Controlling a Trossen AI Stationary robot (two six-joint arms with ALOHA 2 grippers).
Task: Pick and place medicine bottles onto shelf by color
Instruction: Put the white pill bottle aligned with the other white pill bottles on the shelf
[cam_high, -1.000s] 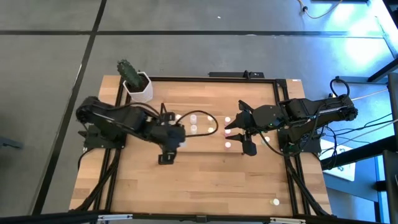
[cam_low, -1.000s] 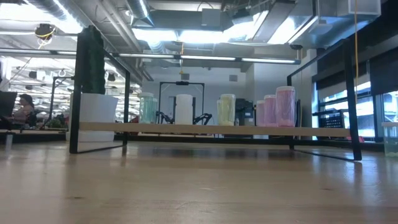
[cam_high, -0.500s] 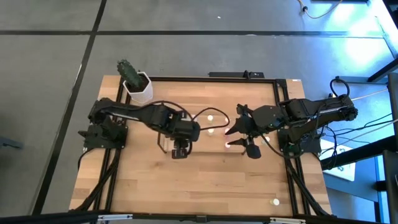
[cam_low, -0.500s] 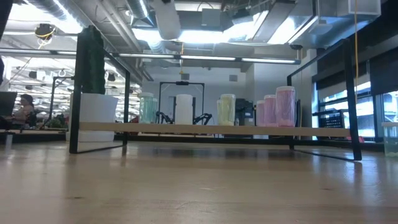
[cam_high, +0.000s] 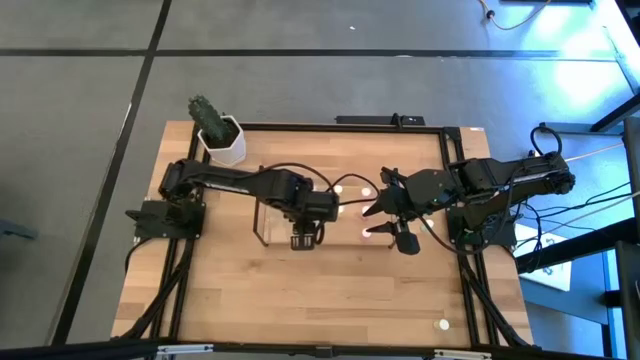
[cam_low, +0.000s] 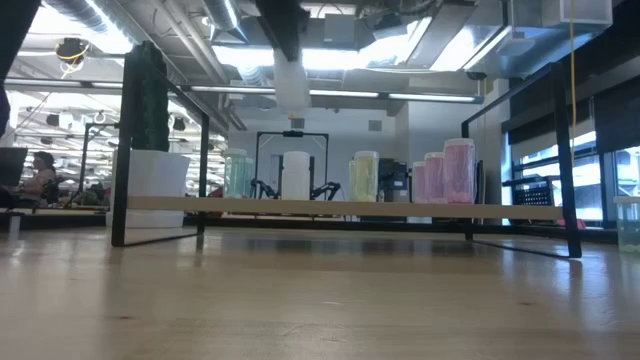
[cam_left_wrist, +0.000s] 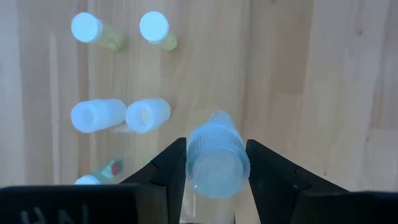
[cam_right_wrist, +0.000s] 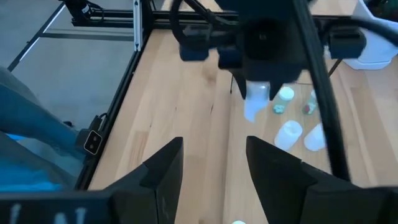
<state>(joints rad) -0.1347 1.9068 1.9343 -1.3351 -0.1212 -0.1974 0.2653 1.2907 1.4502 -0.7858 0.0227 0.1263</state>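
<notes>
Our left gripper (cam_left_wrist: 216, 163), at frame centre in the high view, clasps a whitish bottle (cam_left_wrist: 217, 163) above the shelf (cam_high: 262, 228). Next we should lower it beside matching bottles. Our right gripper (cam_right_wrist: 212, 163) hovers empty, fingers apart.

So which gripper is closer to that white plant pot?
Left. The left gripper, holding a bottle, is mid-table, nearer the pot; the right gripper is farther right.
</notes>
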